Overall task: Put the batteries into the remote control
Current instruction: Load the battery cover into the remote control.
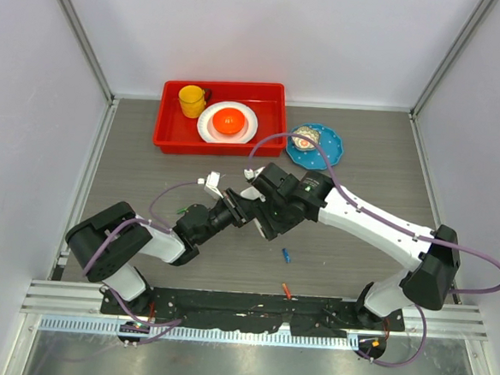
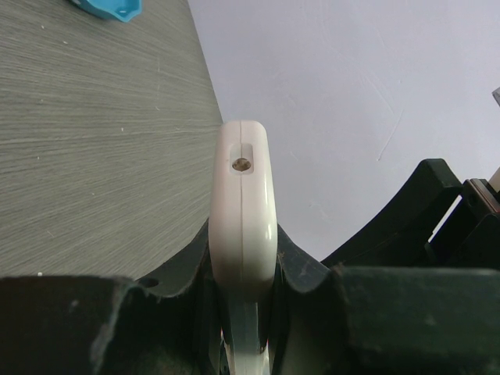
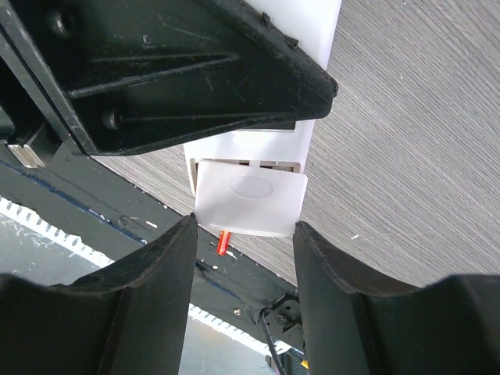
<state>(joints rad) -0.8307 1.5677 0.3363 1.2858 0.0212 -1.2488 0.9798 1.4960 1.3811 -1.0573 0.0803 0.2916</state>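
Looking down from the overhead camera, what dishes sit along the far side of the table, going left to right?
From left: yellow cup → white plate, both inside the red tray → blue plate.

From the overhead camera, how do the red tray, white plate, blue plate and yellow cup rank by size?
1. red tray
2. white plate and blue plate, too alike to rank
3. yellow cup

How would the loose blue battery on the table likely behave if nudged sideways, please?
The blue battery is a tiny cylinder lying on the flat table, so it would probably roll. Being so small, it is likely light and may skid away rather than resist.
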